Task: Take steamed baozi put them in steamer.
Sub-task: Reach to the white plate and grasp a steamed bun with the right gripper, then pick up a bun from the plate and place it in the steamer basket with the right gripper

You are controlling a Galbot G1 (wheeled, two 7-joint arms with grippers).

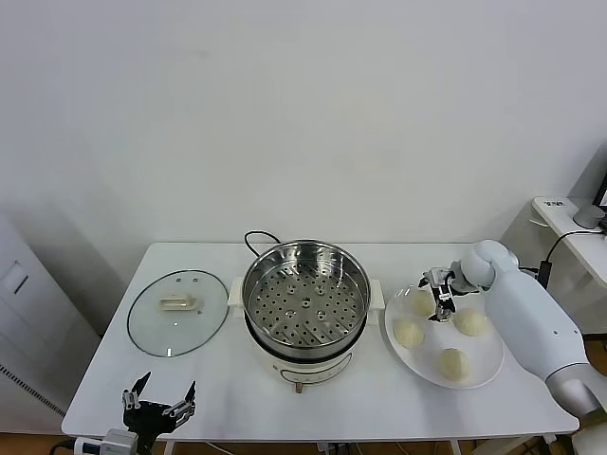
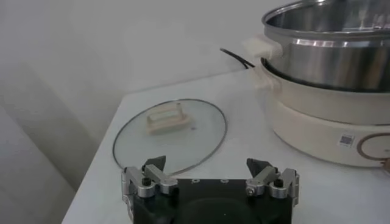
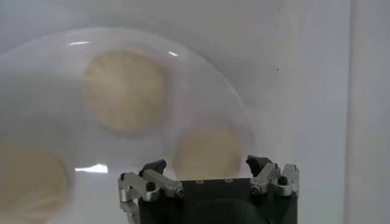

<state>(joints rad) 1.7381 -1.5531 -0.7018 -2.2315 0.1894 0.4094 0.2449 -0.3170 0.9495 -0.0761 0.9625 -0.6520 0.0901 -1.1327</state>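
Four cream-white baozi lie on a flat white plate [image 1: 433,343] at the right of the table: one at the back left [image 1: 417,302], one at the front left [image 1: 408,333], one at the right [image 1: 471,322] and one at the front [image 1: 453,363]. My right gripper [image 1: 441,311] is open and hovers over the plate between the back buns. In the right wrist view a bun [image 3: 207,152] lies just ahead of the open right gripper [image 3: 207,167], with others beside it [image 3: 124,91]. The steel steamer [image 1: 304,301] stands in the middle of the table, its perforated tray bare.
A glass lid with a cream handle [image 1: 178,311] lies flat left of the steamer, also in the left wrist view [image 2: 169,131]. My left gripper [image 1: 158,402] is parked open at the table's front left edge. The steamer's black cord [image 1: 256,237] runs behind it.
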